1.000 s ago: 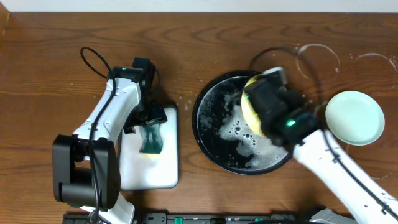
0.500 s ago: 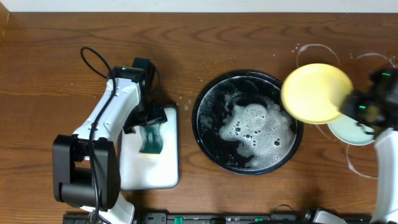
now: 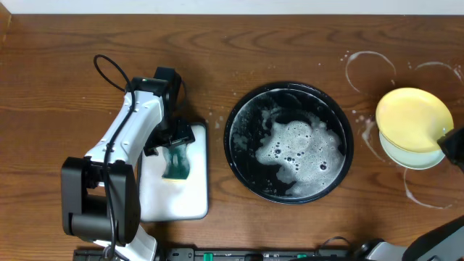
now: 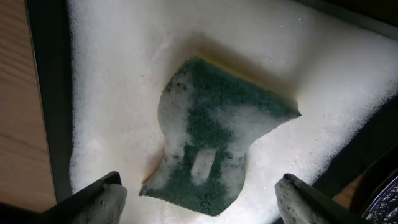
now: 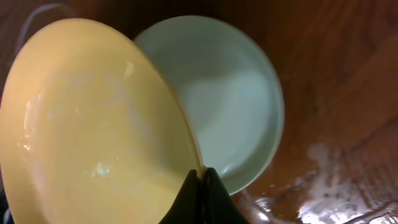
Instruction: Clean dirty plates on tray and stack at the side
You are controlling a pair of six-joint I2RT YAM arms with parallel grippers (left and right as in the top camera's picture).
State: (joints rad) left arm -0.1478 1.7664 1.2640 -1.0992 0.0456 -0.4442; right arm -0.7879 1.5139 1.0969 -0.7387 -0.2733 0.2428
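Brown wood-grain surface (image 3: 239, 51), whitish water rings at upper right of frame. Foamy black tray (image 3: 229, 134) at centre, no plate on it. Step in hand: stacking. Right jaws pinch rim of yellow plate (image 3: 412, 116), tilted over mint plate (image 3: 407, 156) at right edge. Next move: level, lower, release. Left jaws spread over green sponge (image 4: 217, 124).

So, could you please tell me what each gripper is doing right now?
Left gripper: open, over the sponge, holding nothing.
Right gripper: closed on the yellow plate at its rim.
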